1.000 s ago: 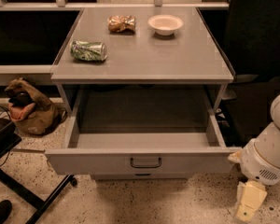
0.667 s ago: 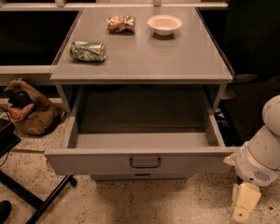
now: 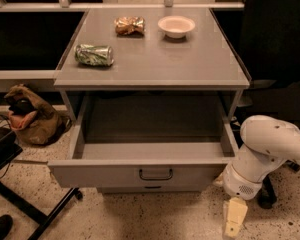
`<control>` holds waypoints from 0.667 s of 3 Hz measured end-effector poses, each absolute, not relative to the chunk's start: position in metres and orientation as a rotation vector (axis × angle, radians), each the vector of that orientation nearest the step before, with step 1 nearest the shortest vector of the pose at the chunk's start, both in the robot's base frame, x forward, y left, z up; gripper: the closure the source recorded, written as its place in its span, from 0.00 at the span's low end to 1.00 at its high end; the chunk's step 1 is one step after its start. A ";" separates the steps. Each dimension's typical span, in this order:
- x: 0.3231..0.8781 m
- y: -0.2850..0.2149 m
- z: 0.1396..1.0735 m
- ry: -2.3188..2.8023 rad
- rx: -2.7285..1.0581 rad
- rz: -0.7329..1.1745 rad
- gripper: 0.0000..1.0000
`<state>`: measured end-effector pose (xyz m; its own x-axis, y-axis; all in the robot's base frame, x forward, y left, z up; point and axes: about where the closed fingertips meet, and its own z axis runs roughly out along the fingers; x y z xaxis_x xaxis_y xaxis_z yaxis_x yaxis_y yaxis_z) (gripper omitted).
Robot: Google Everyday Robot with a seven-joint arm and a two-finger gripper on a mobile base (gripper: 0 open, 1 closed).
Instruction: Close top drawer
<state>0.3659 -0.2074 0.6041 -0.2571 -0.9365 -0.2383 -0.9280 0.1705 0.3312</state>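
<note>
Hanging low nr floor, my jaws sit right of top drawer (image 3: 100,174), flat grey metal, pulled out; open/closed can't tell.

top drawer (image 3: 140,173) juts out under counter (image 3: 190,64) front edge, interior open from above | floor ahead of its panel free | gripper (image 3: 235,218) low off front-right corner, arm (image 3: 270,144) beside drawer's right side | brown bag (image 3: 35,124), black frame (image 3: 20,204) crowd floor off front-left corner

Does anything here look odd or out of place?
The top drawer stands wide open, empty. A dented green can lies sideways on the cabinet top. The gripper hangs low, right of the drawer's front.
</note>
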 end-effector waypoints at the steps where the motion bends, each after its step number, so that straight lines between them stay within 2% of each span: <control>1: 0.383 -0.186 0.587 -2.313 1.967 -0.662 0.00; 2: 0.399 -0.169 0.590 -2.289 2.048 -0.621 0.00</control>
<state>0.3989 -0.1692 0.5901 -0.1456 -0.9564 -0.2533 -0.9531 0.0669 0.2950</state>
